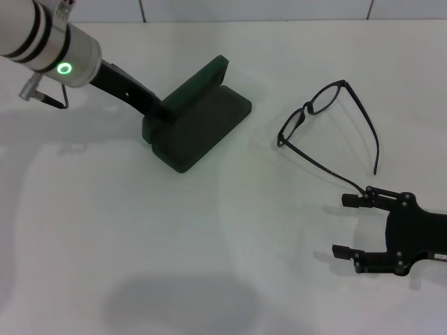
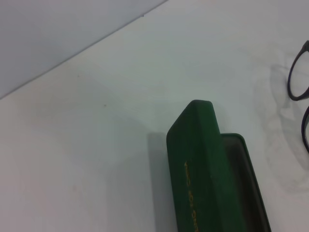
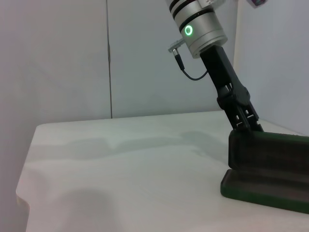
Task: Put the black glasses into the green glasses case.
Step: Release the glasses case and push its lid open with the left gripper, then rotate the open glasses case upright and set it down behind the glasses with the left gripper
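The green glasses case point(image 1: 209, 125) lies open left of centre, lid upright, grey lining showing. My left gripper point(image 1: 158, 109) is closing on the lid's near-left end; the right wrist view shows the left gripper point(image 3: 244, 122) on the lid's top edge above the case point(image 3: 265, 169). The left wrist view shows the case lid point(image 2: 195, 159) with gold lettering. The black glasses point(image 1: 305, 110) lie unfolded on the table right of the case, and one rim of the glasses point(image 2: 291, 79) shows at the frame edge. My right gripper point(image 1: 342, 225) is open, its upper finger by one temple tip.
A white table point(image 1: 209, 244) carries everything, with a pale wall point(image 3: 72, 58) behind it. The table's edge and corner point(image 3: 29, 159) show in the right wrist view. The left arm point(image 1: 49, 42) reaches in from the upper left.
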Available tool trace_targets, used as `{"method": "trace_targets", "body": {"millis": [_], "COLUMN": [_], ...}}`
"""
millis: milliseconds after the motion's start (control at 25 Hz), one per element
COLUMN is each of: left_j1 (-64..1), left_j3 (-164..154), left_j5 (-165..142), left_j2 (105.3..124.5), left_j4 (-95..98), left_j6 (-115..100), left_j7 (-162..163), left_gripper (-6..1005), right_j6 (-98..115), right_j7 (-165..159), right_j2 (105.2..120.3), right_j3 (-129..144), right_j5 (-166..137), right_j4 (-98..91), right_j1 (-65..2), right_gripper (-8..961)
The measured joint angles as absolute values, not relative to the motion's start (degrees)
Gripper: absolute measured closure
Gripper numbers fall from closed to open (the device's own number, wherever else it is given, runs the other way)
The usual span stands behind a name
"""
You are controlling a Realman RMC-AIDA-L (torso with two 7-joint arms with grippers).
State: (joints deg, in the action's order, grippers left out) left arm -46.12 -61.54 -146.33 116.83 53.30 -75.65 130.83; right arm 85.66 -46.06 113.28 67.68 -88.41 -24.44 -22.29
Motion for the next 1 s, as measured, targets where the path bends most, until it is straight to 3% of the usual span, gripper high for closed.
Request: {"method": "trace_targets", "body": {"millis": [480, 680, 1000], "left_j1": [-46.0, -46.0, -45.8], "left_j3": [-62.1, -62.1, -61.8], "left_j5": [-146.3, -146.1, -145.5], "left_j2": [117.15, 117.26, 116.95], "left_j4": [53.3, 53.5, 55.0], "left_j6": [-75.3, -75.3, -75.8], "left_j7": [129.0, 128.9, 126.6], "left_gripper": [534, 739, 794], "right_j6": [85.6, 85.5, 85.5], "right_j7": [-46.1, -46.1, -46.1], "right_j2": [113.16, 113.11, 112.95], "right_j3": [67.7, 67.7, 67.3], "right_j5": [-88.4, -88.4, -88.4], "right_j4": [-24.4, -24.4, -24.4], "right_j1": [-22.3, -22.4, -22.3], "right_gripper": [137, 137, 137]}}
